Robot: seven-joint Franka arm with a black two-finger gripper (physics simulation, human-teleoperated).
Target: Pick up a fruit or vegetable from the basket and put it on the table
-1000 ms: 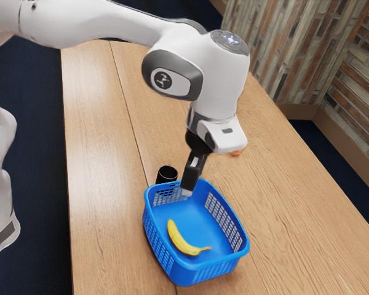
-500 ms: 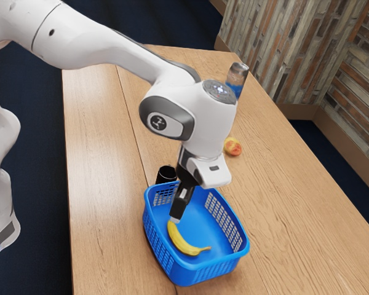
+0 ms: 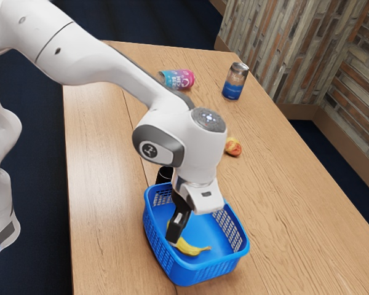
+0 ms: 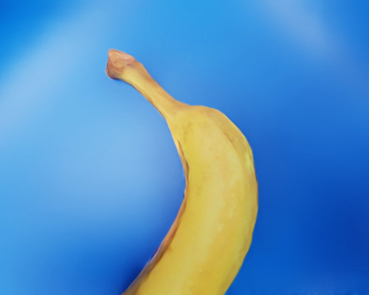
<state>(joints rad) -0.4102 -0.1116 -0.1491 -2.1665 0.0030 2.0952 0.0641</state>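
My gripper [image 3: 173, 241] is down inside the blue basket [image 3: 200, 272] in the exterior view, at the banana's upper-left part and covering some of it. The yellow banana [image 3: 189, 249] lies on the basket floor, its stem end pointing to the exterior view's right. Whether the fingers stand apart or together cannot be told. In the wrist view the banana [image 4: 215, 178] is large and close, its brown stem tip in full sight, over the blue basket floor [image 4: 80, 160].
A dark cup [image 3: 164, 175] stands against the basket's far side. Farther off on the wooden table [image 3: 283, 203] are a red-yellow fruit [image 3: 233, 147], an upright can [image 3: 235, 81] and a can on its side [image 3: 178, 79]. Brick walls rise beyond.
My gripper has moved down and toward the exterior view's lower left, from the basket's far rim to the banana. The cans came into sight as the arm moved off them. The banana has not moved.
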